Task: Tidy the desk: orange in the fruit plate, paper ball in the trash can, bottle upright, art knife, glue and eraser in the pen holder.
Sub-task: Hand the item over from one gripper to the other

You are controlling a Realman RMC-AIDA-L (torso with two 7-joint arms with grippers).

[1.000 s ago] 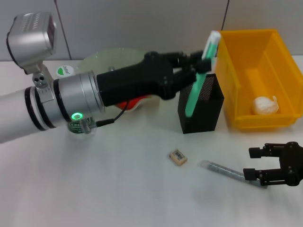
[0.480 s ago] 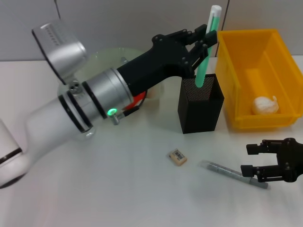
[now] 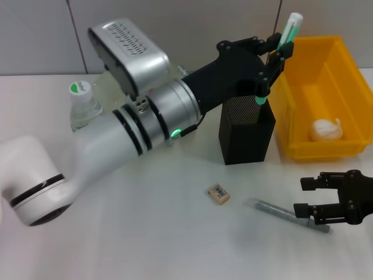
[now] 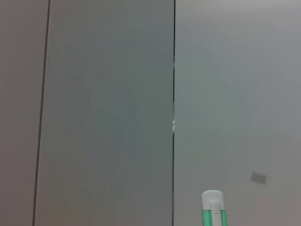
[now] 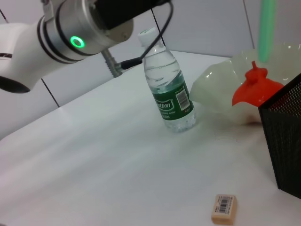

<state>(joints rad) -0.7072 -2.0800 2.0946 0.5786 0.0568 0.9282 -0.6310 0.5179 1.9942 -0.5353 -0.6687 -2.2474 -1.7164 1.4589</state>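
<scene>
left gripper (image 3: 271,55): pinching green glue stick (image 3: 278,49), its lower end is still above pen holder (image 3: 246,132)
right gripper (image 3: 313,197): spread, low over surface (image 3: 145,233), beside grey art knife (image 3: 285,214)
eraser (image 3: 218,193): on surface, in front of pen holder
bottle (image 5: 170,92): upright
paper ball (image 3: 326,130): in trash can (image 3: 309,52)
orange (image 5: 253,87): in fruit plate (image 5: 216,89)

A plain grey wall (image 4: 108,108) fills the left wrist view, split by a dark vertical seam (image 4: 174,94) and a thinner line (image 4: 42,113) well to one side of it. Near the seam, at the frame's edge, shows the tip of a green stick (image 4: 214,212) with a white cap. A small grey mark (image 4: 258,177) sits on the wall just beyond the stick.
</scene>
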